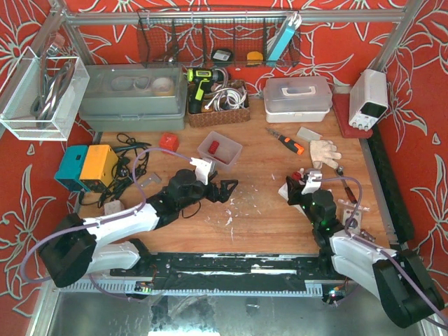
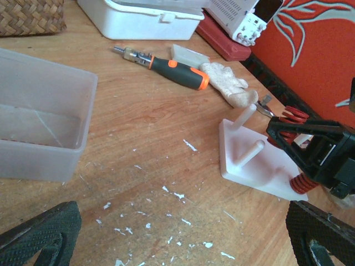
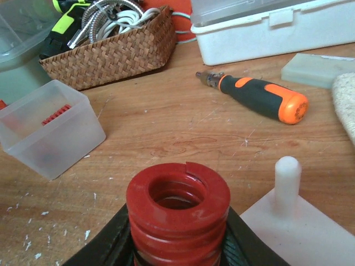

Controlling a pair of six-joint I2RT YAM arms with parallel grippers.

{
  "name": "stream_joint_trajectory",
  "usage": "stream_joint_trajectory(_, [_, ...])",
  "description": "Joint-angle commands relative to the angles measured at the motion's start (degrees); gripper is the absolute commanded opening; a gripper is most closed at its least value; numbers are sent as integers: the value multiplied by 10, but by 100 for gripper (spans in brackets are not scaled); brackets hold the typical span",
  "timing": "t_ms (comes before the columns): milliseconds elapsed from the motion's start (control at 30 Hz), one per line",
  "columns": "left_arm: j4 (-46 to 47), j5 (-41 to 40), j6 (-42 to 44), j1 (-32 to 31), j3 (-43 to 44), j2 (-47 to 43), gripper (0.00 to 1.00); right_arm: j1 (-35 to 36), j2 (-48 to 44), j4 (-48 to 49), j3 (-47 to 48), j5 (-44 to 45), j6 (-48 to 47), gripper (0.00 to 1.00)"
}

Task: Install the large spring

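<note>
Left arm [image 1: 119,225] and right arm [image 1: 353,253]: white shells, black joints, looping lilac cables [image 1: 150,149]; the left claw [image 1: 225,190] is matte black.

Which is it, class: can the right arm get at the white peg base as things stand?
Probably yes. The right gripper, jaws shut on the red spring, sits close beside the white peg base, with nothing visible between them; the screwdriver and glove lie farther back.

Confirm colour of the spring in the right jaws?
Red spring, clearest in right wrist view.
</note>
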Motion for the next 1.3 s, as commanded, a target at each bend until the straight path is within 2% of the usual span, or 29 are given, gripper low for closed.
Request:
stream_joint_trajectory(0, [11, -1, 2, -4, -1, -7, 100, -4, -5, 22, 11, -17, 23, 0])
stream_joint_trajectory(267, [11, 0, 2, -6, -2, -10, 100, -3, -48, -20, 17, -20, -19, 0])
stream_joint_trajectory(533, [10, -4, 3, -7, -2, -10, 100, 4, -19, -8, 17, -8, -42, 0])
stream_joint_trajectory(733, [12, 1, 2, -7, -2, -11, 100, 23, -7, 6, 15, 33, -58, 0])
stream_joint_trajectory(1100, [10, 0, 2, -8, -2, -13, 100, 56, 59, 53, 23, 60, -67, 0])
stream_joint_trajectory(1267, [10, 0, 2, -8, -2, -14, 100, 63, 73, 57, 17, 104, -66, 0])
